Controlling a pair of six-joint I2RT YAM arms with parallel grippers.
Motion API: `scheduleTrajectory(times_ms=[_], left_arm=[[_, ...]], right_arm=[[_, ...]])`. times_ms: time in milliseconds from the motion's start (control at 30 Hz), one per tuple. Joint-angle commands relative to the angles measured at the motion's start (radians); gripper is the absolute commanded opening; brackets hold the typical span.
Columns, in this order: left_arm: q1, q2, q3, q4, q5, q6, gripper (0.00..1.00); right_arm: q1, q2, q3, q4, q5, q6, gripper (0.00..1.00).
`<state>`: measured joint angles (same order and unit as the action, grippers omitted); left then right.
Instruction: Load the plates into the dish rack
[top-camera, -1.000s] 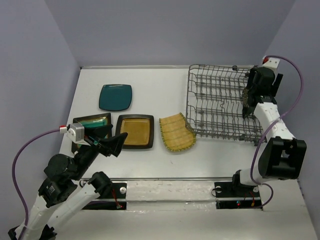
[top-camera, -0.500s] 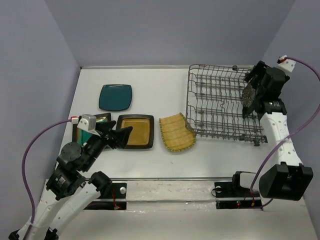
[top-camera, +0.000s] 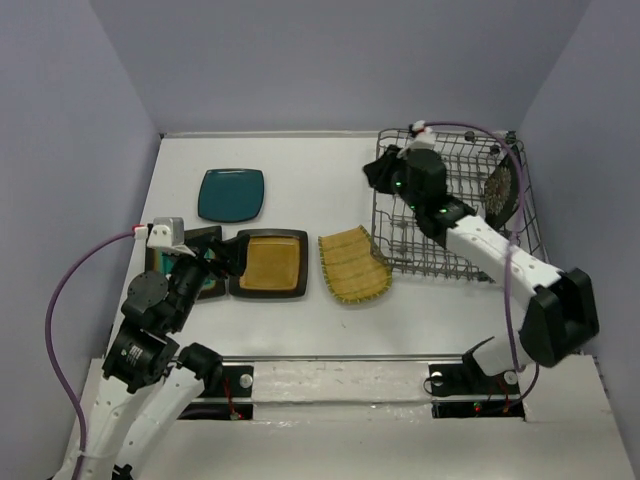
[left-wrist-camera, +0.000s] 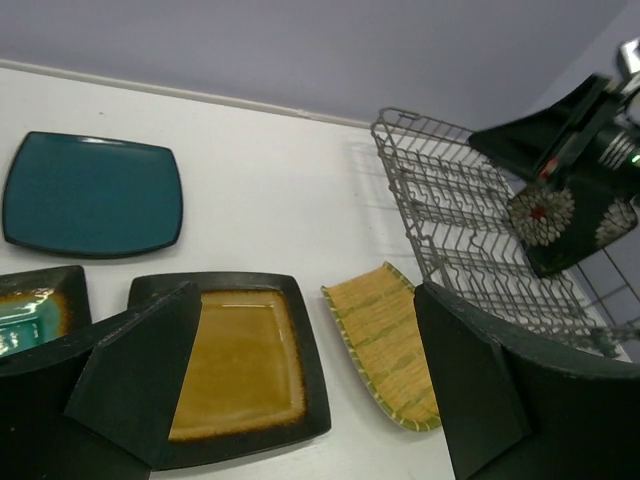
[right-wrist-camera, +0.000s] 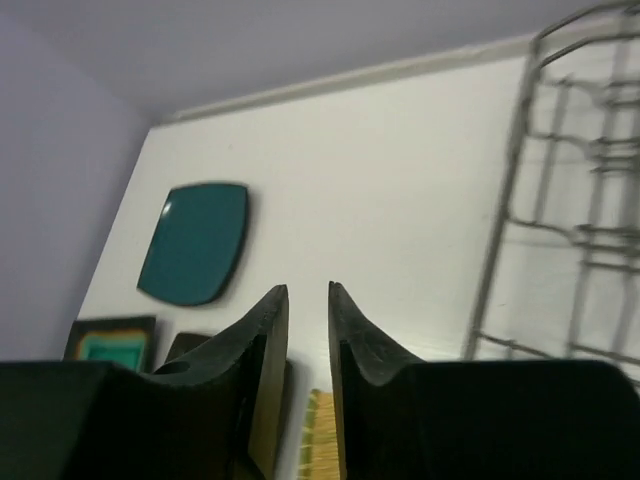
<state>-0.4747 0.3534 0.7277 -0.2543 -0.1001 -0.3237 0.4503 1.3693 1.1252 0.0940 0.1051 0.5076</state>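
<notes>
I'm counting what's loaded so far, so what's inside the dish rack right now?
One plate: the black flowered plate stands on edge at the right side of the dish rack. The right arm crosses over the rack's middle, hiding some slots; the visible slots hold nothing else.

From the left wrist we see only a corner of the dark-rimmed teal plate (left-wrist-camera: 35, 300), cut by the frame edge and covered by the left claw (left-wrist-camera: 307, 288). From the right wrist the dish rack (right-wrist-camera: 560, 190) is blurred and runs off the edge.

Wht table (top-camera: 300, 180) w/ lavender walls (top-camera: 330, 60)
</notes>
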Motion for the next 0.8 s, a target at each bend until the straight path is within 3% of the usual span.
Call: scheduleTrajectory(times_ms=[0,167,267,467,767], left_arm=[[0.018,-0.02,0.015,0.029,-0.137,-0.026,0.99],[0.016,0.015,0.021,0.029,-0.135,0.0,0.99],[0.016,0.042,0.027,0.021,-0.148,0.025,0.99],[0.044,0.068,0.009,0.053,-0.086,0.032,0.99],[0.042,0.127,0.006,0.046,-0.012,0.041,0.99]], right_arm=[[0.164,0.193,0.123,0.133,-0.022,0.092,0.24],[0.287,0.491,0.324,0.13,-0.062,0.127,0.23],[0.33,0.571,0.37,0.119,-0.078,0.158,0.34],[0.448,0.519,0.216,0.118,0.048,0.149,0.6],[0.599,0.376,-0.036,0.112,0.318,0.294,0.6]])
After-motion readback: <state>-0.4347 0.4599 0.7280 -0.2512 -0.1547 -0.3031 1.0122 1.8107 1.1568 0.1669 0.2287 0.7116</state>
